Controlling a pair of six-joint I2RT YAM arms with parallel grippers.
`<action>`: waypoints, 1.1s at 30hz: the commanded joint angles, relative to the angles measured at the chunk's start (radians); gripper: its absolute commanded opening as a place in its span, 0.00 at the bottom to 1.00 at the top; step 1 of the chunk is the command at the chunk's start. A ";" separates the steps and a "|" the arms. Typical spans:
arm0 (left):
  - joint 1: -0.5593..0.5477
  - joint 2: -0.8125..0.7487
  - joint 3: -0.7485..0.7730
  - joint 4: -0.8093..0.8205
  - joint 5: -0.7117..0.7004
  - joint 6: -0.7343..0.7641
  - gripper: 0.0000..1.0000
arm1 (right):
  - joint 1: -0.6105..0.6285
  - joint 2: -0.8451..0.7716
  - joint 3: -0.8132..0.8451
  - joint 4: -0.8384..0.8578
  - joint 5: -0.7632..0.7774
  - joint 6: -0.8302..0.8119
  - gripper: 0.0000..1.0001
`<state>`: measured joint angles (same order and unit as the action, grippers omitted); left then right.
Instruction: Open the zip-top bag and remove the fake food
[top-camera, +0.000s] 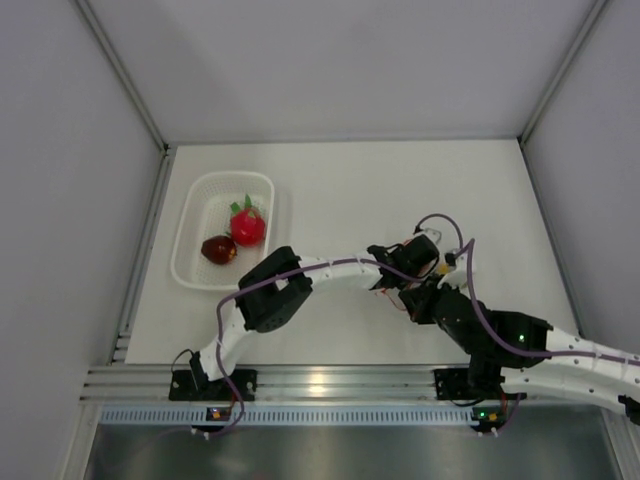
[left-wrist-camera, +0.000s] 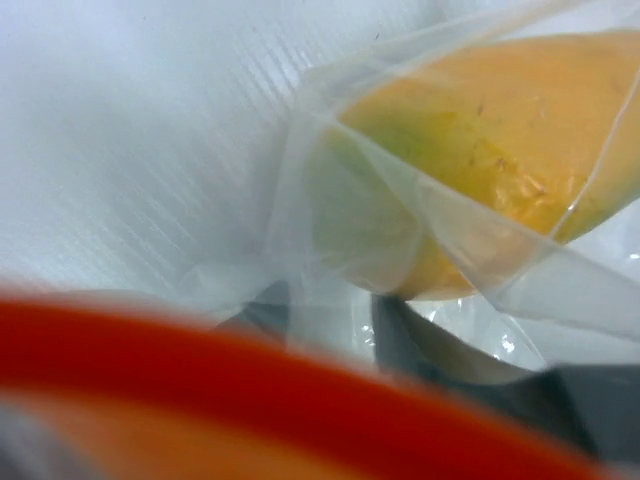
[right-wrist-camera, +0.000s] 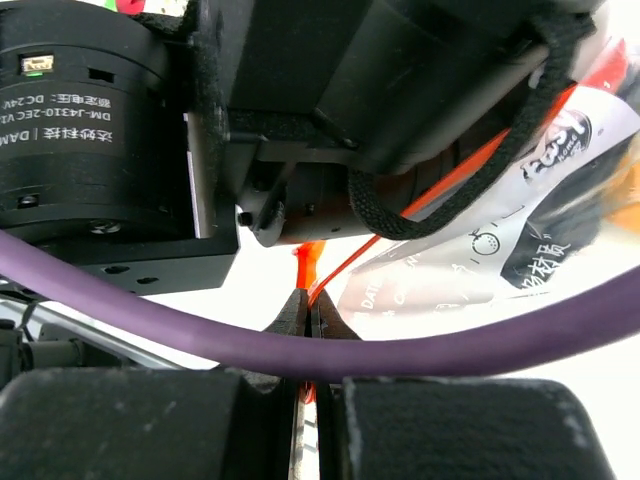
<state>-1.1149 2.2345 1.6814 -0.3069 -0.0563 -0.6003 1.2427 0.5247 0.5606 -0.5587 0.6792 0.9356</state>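
The zip-top bag (left-wrist-camera: 330, 200) fills the left wrist view, its orange-red zip strip (left-wrist-camera: 250, 380) a blur across the bottom. A yellow-orange piece of fake food (left-wrist-camera: 500, 120) lies inside it. My left gripper (left-wrist-camera: 325, 310) is in the bag's mouth. Its dark fingers (left-wrist-camera: 400, 330) stand apart behind the film, just under the fruit, and a grip does not show. My right gripper (right-wrist-camera: 312, 300) is shut on the bag's (right-wrist-camera: 480, 230) zip strip (right-wrist-camera: 308, 262). From above, both grippers (top-camera: 395, 262) (top-camera: 415, 295) meet at mid-table and hide most of the bag.
A white perforated basket (top-camera: 190, 225) stands at the left of the table. It holds a red toy fruit with green leaves (top-camera: 248, 226) and a dark maroon one (top-camera: 218, 249). A purple cable (right-wrist-camera: 420, 345) crosses the right wrist view.
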 joint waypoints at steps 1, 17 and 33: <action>0.001 -0.042 -0.053 0.020 -0.054 -0.001 0.48 | 0.018 -0.014 0.033 -0.015 -0.009 -0.017 0.00; -0.002 -0.594 -0.428 -0.424 -0.320 -0.053 0.77 | 0.015 0.147 0.180 0.022 -0.119 -0.061 0.00; -0.023 -0.455 -0.333 -0.429 -0.514 -0.042 0.89 | -0.078 0.264 0.119 0.109 -0.448 -0.155 0.00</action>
<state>-1.1355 1.7302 1.2968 -0.7532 -0.4671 -0.6273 1.1660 0.8085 0.6678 -0.4709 0.2768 0.8101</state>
